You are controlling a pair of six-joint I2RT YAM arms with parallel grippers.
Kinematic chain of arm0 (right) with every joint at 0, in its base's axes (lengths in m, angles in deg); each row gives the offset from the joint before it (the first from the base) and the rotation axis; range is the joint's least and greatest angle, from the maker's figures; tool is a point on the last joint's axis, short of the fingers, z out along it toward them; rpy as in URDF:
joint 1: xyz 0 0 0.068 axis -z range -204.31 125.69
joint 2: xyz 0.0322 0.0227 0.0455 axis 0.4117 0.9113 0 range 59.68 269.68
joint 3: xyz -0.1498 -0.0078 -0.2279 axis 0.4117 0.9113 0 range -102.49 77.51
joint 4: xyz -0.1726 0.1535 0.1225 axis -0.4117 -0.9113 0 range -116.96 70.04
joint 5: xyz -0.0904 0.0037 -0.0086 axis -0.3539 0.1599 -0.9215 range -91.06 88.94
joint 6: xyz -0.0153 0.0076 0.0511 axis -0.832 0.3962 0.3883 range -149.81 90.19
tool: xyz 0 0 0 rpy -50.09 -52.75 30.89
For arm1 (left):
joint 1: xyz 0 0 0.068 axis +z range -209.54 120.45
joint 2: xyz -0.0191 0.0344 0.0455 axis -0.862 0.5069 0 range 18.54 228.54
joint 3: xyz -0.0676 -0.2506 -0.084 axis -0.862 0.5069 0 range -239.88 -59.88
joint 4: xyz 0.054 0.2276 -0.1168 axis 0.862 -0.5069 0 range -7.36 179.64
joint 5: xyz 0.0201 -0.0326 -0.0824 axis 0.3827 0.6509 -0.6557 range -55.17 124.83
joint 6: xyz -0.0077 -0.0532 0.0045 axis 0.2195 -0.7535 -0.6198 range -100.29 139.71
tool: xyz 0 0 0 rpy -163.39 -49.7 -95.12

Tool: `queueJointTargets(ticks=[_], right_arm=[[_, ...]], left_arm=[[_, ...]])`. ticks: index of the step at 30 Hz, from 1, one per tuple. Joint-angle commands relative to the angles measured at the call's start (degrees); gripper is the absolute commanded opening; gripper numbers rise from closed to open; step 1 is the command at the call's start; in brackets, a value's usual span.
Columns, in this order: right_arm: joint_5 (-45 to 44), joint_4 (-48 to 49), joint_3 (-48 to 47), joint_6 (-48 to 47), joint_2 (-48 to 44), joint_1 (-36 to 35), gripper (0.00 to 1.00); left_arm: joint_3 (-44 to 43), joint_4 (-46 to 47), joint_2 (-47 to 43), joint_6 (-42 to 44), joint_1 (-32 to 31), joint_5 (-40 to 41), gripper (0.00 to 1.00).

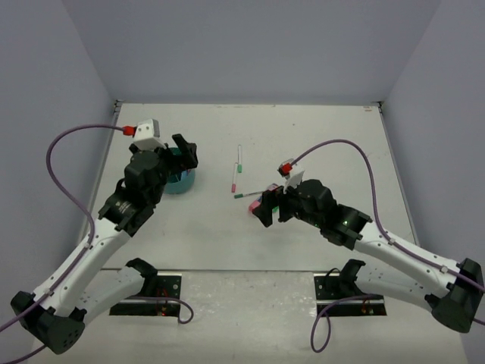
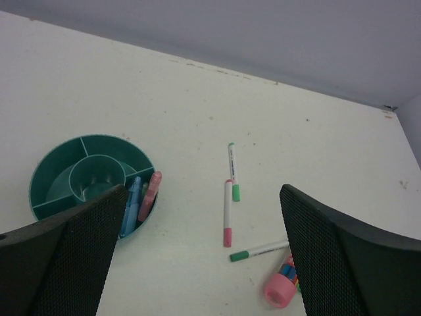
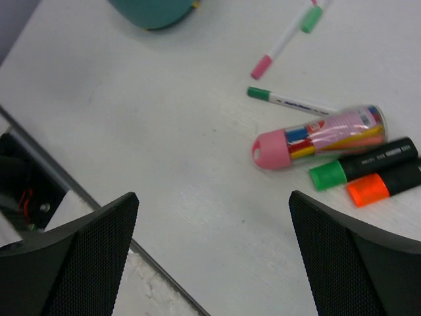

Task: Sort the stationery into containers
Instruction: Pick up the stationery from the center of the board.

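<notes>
Left gripper (image 2: 204, 197) hangs wide apart above the teal organiser (image 2: 46, 178), and we see the right gripper (image 3: 212, 197), equally spread, above the pink tube (image 3: 316, 135) beside the green highlighter (image 3: 362, 164).

Open table (image 2: 177, 118) lies between organiser (image 2: 58, 172) and pens (image 2: 227, 214); highlighters (image 3: 371, 159) crowd the tube (image 3: 316, 138).

Three white pens (image 2: 232, 172) (image 2: 227, 214) (image 2: 260, 251), two highlighters (image 3: 362, 163) (image 3: 385, 184), one pink-capped tube (image 3: 319, 137), one teal organiser (image 2: 56, 174), two items (image 2: 133, 201) (image 2: 151, 194) inside it.

The teal organiser (image 2: 58, 176) stands upright ahead-left of the left gripper (image 2: 204, 197), with a blue piece (image 2: 131, 205) and a pink piece (image 2: 150, 195) in one outer compartment. Three white pens (image 2: 227, 207) lie flat ahead. The pink-capped tube (image 3: 319, 137), green highlighter (image 3: 362, 164) and orange highlighter (image 3: 385, 185) lie together ahead-right of the right gripper (image 3: 212, 197).
</notes>
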Motion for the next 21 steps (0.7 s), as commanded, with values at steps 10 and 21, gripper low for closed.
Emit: queueJointTargets(ticks=[10,21], right_arm=[[-33.44,-17.71,-15.93,28.99,22.17,1.24,0.99],[-34.08,-15.5,-23.71,6.52,32.21,2.85,0.99]], left_arm=[[-2.2,-20.58,-13.08,3.61,0.07,-7.05,1.0],[7.35,-17.29,-16.63,6.86,0.07,-17.15,1.0]])
